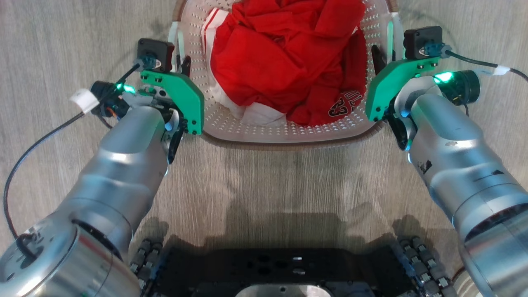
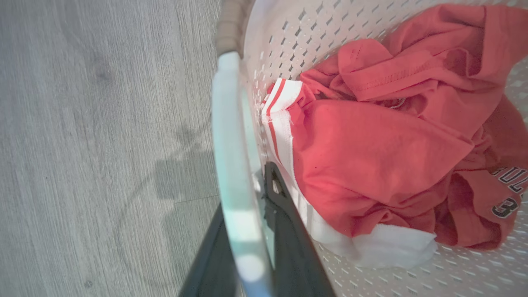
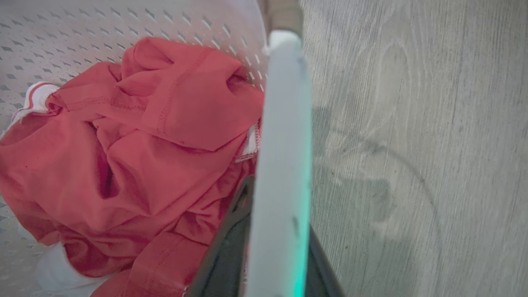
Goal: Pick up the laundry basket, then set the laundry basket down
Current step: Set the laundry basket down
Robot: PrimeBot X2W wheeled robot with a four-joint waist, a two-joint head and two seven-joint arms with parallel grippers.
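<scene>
The laundry basket (image 1: pixel 264 128) is straight before the robot, above the wooden floor (image 1: pixel 264 185), with a red jersey (image 1: pixel 284 57) crumpled inside. The left claw (image 1: pixel 183 66) is clamped on the left handle (image 2: pixel 231 136), and the right claw (image 1: pixel 377 57) on the right handle (image 3: pixel 284 136). I cannot tell if the basket is off the floor. I judge this the release step; the next move needs both claws letting go of the handles, so nothing tips.

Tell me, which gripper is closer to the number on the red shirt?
Right. The printed number lies in the laundry basket's right side, beside the right gripper on the right handle; the left gripper holds the left handle opposite.
</scene>
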